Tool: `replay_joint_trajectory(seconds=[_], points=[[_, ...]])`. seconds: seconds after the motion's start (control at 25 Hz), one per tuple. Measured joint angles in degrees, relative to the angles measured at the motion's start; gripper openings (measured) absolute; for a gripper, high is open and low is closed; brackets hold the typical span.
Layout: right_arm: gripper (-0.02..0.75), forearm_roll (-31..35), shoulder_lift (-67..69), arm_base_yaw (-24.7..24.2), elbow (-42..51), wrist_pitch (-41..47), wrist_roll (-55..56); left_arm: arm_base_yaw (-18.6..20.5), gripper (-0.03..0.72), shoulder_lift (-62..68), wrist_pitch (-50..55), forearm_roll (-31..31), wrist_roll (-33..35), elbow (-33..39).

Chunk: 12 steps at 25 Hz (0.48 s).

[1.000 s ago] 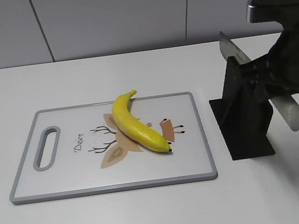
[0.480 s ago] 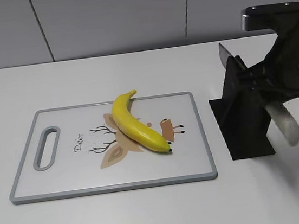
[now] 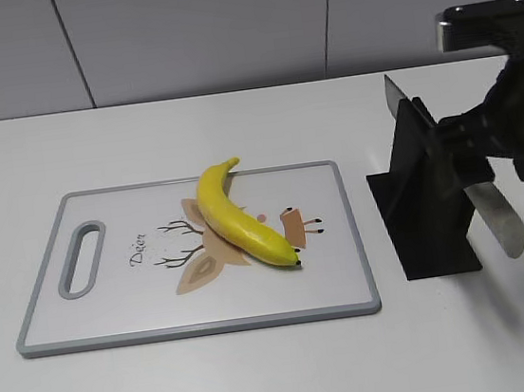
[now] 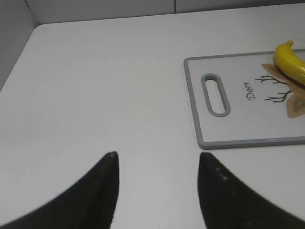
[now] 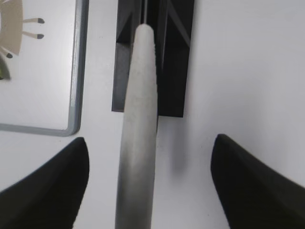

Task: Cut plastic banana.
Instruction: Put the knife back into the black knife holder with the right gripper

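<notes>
The plastic banana (image 3: 241,220) is yellow with a black tip and lies diagonally on the white cutting board (image 3: 113,310). Its stem end also shows in the left wrist view (image 4: 289,59). A knife with a grey handle (image 3: 497,217) sits in a black holder (image 3: 426,209), and its blade (image 3: 394,96) sticks out at the top. My right gripper (image 5: 150,138) is open, with a jaw on each side of the knife handle (image 5: 138,119) and not touching it. My left gripper (image 4: 157,153) is open and empty over bare table, left of the board (image 4: 248,142).
The board has a grey rim, a handle slot (image 3: 82,259) at its left end and a deer print in the middle. The black holder stands right of the board. A grey panelled wall (image 3: 222,29) runs behind the white table.
The knife has tipped more upright in the holder and its handle end has dropped a little. The right arm has drawn slightly to the right. The banana and board have not moved.
</notes>
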Motion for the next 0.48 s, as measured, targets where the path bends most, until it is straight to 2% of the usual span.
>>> replay_joint_trajectory(seconds=[0.28,0.48], points=[[0.595,5.0,-11.0,0.0,0.0,4.6,-11.3,0.0,0.52,0.0,0.0,0.0,0.0,0.0],[0.595,10.5,-17.8,0.0,0.0,6.5,-24.5,0.0,0.52,0.0,0.0,0.0,0.0,0.0]])
